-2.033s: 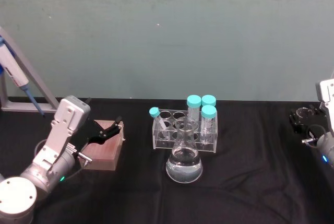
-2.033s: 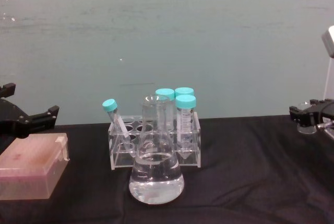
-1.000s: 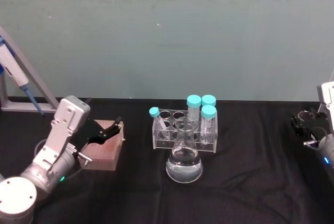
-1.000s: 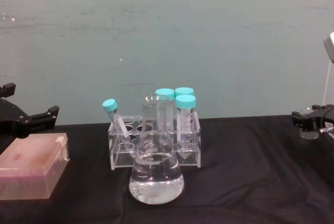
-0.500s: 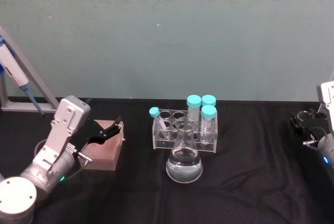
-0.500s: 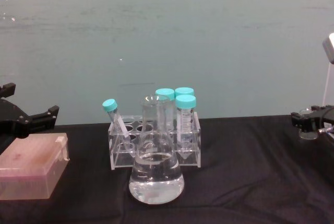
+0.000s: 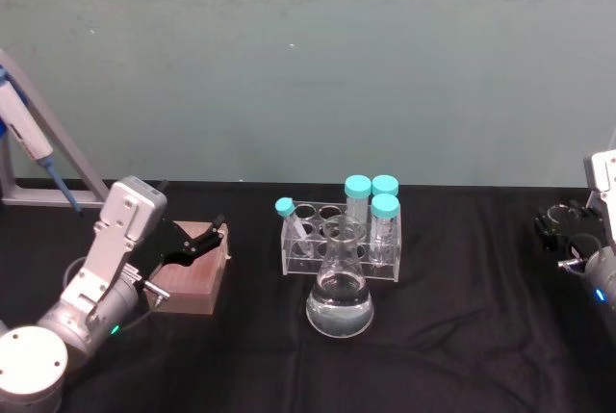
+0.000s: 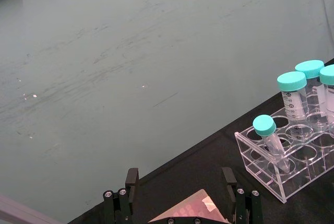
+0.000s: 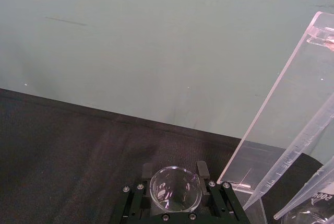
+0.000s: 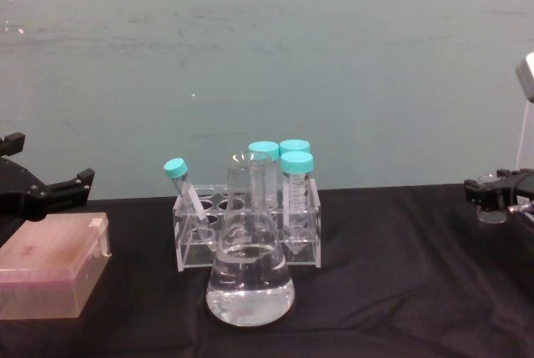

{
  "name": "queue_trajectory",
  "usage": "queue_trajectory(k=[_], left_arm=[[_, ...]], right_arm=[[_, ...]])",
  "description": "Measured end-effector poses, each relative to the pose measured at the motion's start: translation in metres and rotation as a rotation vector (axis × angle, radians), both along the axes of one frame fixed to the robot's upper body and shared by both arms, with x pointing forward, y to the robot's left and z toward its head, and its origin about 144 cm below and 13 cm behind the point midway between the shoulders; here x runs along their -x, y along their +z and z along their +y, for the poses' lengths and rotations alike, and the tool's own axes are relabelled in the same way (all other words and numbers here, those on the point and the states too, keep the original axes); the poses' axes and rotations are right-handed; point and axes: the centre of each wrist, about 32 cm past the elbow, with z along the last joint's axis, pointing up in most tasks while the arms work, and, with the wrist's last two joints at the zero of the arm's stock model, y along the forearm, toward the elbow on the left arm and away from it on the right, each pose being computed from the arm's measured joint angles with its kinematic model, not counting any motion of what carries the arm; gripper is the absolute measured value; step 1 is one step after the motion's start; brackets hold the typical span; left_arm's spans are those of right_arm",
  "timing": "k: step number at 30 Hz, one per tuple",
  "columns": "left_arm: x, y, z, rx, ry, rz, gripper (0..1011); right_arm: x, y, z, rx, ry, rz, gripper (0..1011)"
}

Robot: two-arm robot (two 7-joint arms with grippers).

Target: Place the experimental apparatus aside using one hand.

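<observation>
My right pincer (image 9: 175,172) is at the 3 o'clock edge of the bench (image 7: 462,336), pinching the one small glass beaker (image 9: 175,190), which stands mouth up. Just beside it is the acrylic stand (image 9: 276,130), with two long tubes (image 9: 300,145) alongside. At bench centre the single conical flask (image 7: 339,302) stands neck straight up, with clear liquid in its base. Close behind it, at 12 o'clock, one clear rack (image 7: 303,249) carries four teal-capped tubes (image 7: 385,225): three upright, one leaning toward 9 o'clock. My left pincer (image 7: 207,238) hangs spread over one pink box (image 7: 192,283) at 9 o'clock.
</observation>
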Motion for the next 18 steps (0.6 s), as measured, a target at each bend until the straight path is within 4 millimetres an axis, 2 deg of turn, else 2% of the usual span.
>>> queue_trajectory(k=[18], left_arm=[[0.0, 0.0, 0.0, 0.0, 0.0, 0.0, 1000]], right_arm=[[0.0003, -0.0002, -0.0002, 0.002, 0.0, 0.0, 497]])
